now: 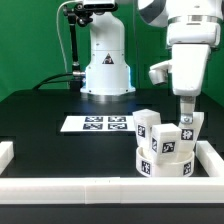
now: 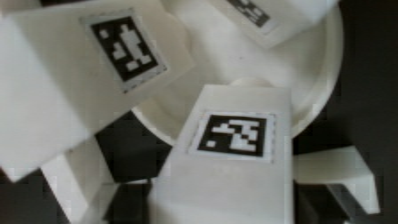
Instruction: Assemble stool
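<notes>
The round white seat (image 1: 166, 163) lies flat near the exterior view's right front, and three tagged white legs stand on or against it. One leg (image 1: 146, 125) is at the left and one (image 1: 166, 141) is in the middle. My gripper (image 1: 187, 124) reaches straight down onto the right leg (image 1: 189, 128). In the wrist view this leg (image 2: 233, 140) fills the gap between my dark fingers (image 2: 150, 199), and my gripper (image 2: 224, 208) is shut on it. Another leg (image 2: 98, 70) leans beside it over the seat (image 2: 324, 62).
The marker board (image 1: 104, 124) lies flat behind the parts, in front of the arm's base (image 1: 107, 72). White border rails run along the front (image 1: 100, 188), the right side (image 1: 212, 158) and the left edge (image 1: 5, 152) of the black table.
</notes>
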